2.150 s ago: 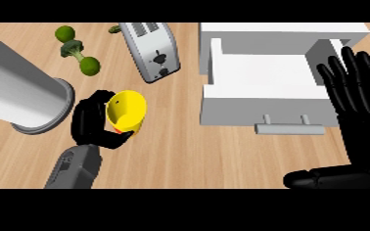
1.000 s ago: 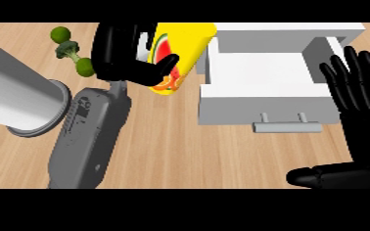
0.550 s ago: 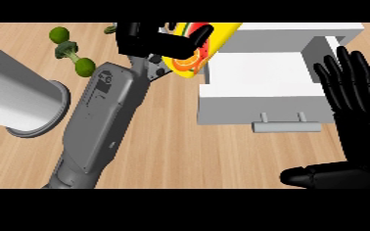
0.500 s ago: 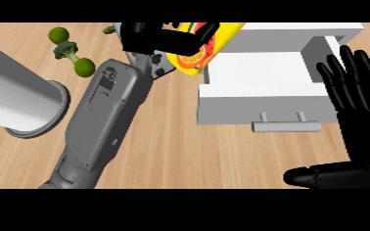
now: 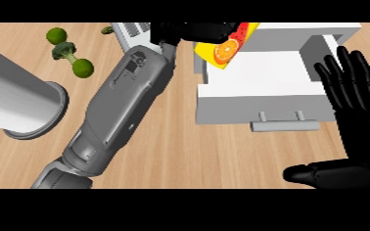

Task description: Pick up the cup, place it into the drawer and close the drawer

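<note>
Over the drawer's [image 5: 267, 80] left wall, the left hand [image 5: 196, 31] clasps the cup [image 5: 225, 50].

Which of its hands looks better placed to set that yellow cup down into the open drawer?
The left hand: its fingers are curled round the yellow cup, already at the open drawer's far left corner. The right hand rests open beside the drawer, holding nothing.

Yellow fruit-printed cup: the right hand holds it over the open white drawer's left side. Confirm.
Wrong hand: the head view shows the left hand holding the yellow fruit-printed cup over the open white drawer's left side; the right hand rests open at right.
</note>
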Controlling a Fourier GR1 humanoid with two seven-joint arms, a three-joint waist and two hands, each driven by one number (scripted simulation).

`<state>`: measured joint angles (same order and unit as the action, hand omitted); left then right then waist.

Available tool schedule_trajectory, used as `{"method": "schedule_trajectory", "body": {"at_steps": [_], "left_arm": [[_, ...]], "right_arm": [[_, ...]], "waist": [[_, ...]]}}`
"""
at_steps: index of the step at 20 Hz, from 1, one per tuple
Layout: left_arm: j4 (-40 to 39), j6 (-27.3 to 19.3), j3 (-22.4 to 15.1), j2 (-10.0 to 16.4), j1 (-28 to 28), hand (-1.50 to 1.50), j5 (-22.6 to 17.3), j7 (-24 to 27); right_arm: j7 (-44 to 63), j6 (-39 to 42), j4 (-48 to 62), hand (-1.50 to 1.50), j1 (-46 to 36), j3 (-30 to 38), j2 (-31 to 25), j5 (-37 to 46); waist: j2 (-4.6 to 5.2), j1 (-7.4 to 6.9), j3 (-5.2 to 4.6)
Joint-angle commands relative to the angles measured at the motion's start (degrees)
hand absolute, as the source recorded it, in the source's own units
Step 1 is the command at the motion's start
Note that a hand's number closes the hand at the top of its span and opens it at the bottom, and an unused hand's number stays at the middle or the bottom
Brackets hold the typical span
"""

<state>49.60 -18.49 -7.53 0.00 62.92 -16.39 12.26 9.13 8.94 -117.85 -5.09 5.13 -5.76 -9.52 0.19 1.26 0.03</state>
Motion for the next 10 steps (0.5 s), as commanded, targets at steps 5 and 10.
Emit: {"method": "schedule_trajectory", "body": {"at_steps": [5, 10], "left_arm": [[-12.8, -5.5, -8.6, 0.0, 6.1, 1.50, -9.1, 5.3], [-21.5, -1.8, -8.4, 0.0, 10.5, 1.50, -11.3, 6.6]], "right_arm": [[0.6, 0.6, 2.6, -1.50, -5.1, 2.4, -1.6, -2.6], [-4.6, 2.8, 3.2, -1.50, 1.2, 0.5, -0.2, -1.0]], "waist": [[0.36, 1.44, 0.01], [0.64, 2.02, 0.05]]}}
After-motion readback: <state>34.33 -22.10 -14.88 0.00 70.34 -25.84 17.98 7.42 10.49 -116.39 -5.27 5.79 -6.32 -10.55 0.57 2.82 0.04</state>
